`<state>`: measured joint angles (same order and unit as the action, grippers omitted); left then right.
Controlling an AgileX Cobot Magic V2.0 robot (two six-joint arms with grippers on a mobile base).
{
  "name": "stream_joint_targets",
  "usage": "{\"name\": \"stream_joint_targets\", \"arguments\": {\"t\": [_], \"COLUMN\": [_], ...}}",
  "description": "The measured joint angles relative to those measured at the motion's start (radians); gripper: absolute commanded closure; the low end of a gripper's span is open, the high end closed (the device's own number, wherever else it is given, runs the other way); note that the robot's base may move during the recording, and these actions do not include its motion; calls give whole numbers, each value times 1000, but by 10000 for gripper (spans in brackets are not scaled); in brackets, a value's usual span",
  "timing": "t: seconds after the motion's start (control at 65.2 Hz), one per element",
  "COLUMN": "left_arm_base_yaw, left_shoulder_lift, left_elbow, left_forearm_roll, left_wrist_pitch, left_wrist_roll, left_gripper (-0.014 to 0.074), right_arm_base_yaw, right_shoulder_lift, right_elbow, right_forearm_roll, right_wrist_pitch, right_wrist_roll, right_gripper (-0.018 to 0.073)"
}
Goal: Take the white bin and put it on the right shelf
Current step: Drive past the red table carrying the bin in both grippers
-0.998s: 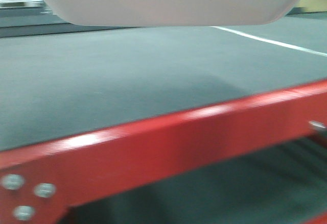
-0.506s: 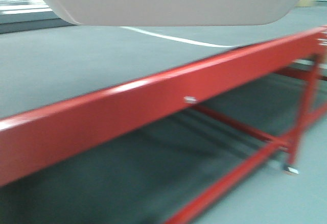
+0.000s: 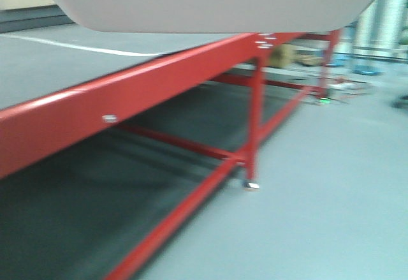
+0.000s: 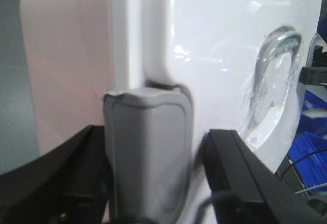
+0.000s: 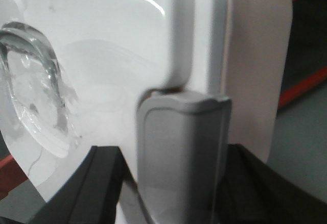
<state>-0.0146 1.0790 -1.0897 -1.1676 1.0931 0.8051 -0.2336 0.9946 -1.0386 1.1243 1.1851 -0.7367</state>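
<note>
White bin (image 3: 217, 2) hangs above red table (image 3: 127, 98); left gripper (image 4: 148, 183), right gripper (image 5: 179, 188) each clamp grey side latch (image 4: 145, 127). Carry it level, your turn wide of table leg (image 3: 255, 120).

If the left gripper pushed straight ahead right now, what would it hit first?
The white bin: its grey latch sits right between the left gripper fingers, with the lid directly behind.

Red-framed table (image 3: 146, 85), grey top crossed by a white line (image 3: 83, 49), dark shadow underneath (image 3: 89, 191), grey floor (image 3: 331, 197), blurred clutter (image 3: 360, 50) behind.
</note>
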Motion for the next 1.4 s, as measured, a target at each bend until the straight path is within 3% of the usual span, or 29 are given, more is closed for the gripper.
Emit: {"name": "stream_joint_targets", "arguments": {"t": [1.397], "left_arm_base_yaw": [0], "left_shoulder_lift": [0], "left_elbow": [0], "left_forearm_roll": [0], "left_wrist_pitch": [0], "left_wrist_roll": [0], "left_gripper": [335], "right_arm_base_yaw": [0], "right_shoulder_lift": [-2], "right_elbow": [0], "right_forearm_roll": [0], "right_wrist_pitch": [0], "right_wrist_roll": [0], "right_gripper": [136]}}
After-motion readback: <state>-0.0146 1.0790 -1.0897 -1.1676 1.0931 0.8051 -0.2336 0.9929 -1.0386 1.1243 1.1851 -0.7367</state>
